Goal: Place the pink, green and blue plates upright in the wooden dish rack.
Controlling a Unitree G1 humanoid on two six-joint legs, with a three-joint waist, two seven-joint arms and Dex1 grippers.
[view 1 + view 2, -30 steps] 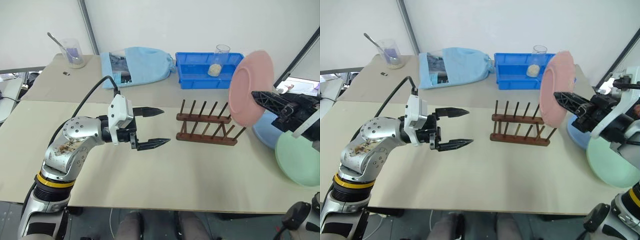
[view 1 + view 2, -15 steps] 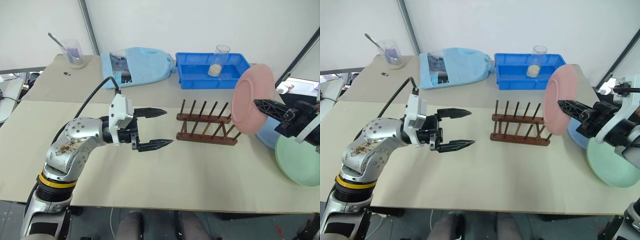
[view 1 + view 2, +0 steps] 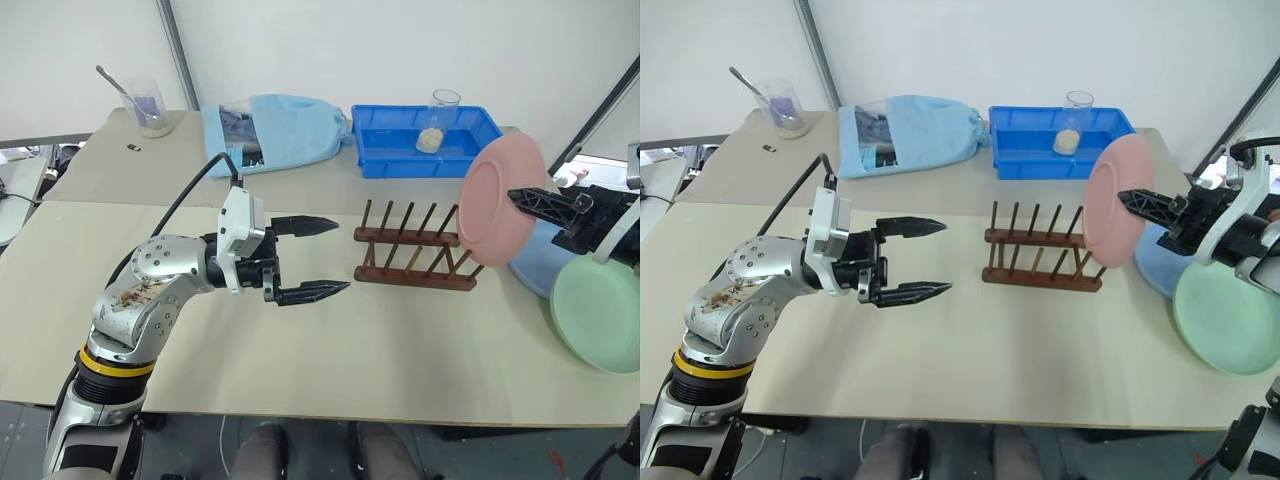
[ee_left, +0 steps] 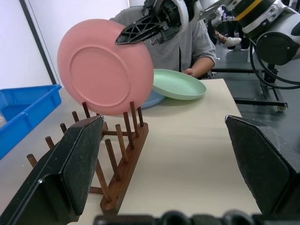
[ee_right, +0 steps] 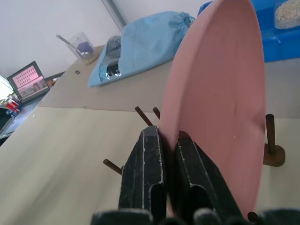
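The round salmon-pink plate (image 3: 497, 199) stands on edge at the right end of the small dark-brown wooden peg rack (image 3: 412, 258), its lower rim among the last pegs. The right gripper (image 5: 169, 145) reaches in level from the right, its two black fingers closed on the plate's rim. The pale green plate (image 3: 598, 313) and light blue plate (image 3: 534, 263) lie flat beside it. The left gripper (image 3: 318, 257) hovers left of the rack, fingers spread wide and empty.

Materials and finishes, tabletop lot

Pink plate (image 3: 497, 199), green plate (image 3: 596, 312) and blue plate (image 3: 534, 259): smooth, matt. Dish rack (image 3: 415, 257): dark-stained wood. Tray (image 3: 427, 139): glossy blue plastic. Bag (image 3: 275, 132): soft blue cloth. Table (image 3: 330, 350): matt beige. Right gripper (image 5: 168, 154) fingers: black, slightly glossy plastic.
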